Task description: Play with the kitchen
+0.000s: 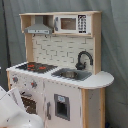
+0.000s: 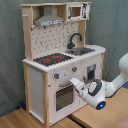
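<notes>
The pincer (image 2: pixel 75 83) reaches toward the front of the kitchen (image 2: pixel 60 55), its tip just beside the oven door (image 2: pixel 63 96) and below the knobs (image 2: pixel 56 76); whether its fingers are spread or pressed together, I cannot tell. The risk, I judge, is that the tip slides off the door edge or pushes the whole toy back, because the arm (image 2: pixel 117 82) comes at an angle. In the second exterior view the kitchen stands left of the pincer and behind it, on the wooden worktop (image 2: pixel 20 120). It has white panels, light wood edges, a red-ringed hob (image 1: pixel 36 66), a grey sink (image 1: pixel 70 74) with a black faucet (image 1: pixel 84 59), and a hood (image 1: pixel 39 28).
</notes>
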Motion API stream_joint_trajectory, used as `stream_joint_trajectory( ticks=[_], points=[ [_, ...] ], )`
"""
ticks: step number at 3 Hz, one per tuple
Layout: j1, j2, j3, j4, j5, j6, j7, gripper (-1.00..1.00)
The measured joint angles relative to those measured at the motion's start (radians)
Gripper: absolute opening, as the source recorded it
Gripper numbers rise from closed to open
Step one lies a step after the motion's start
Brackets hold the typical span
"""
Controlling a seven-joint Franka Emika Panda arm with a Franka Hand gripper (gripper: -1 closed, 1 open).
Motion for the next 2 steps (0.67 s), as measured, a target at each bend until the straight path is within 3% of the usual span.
stream_joint_trajectory(
  ticks=[2],
  points=[
    [-0.034, -0.040, 0.000, 0.037, -0.001, 0.033, 0.201, 1.00]
  ],
)
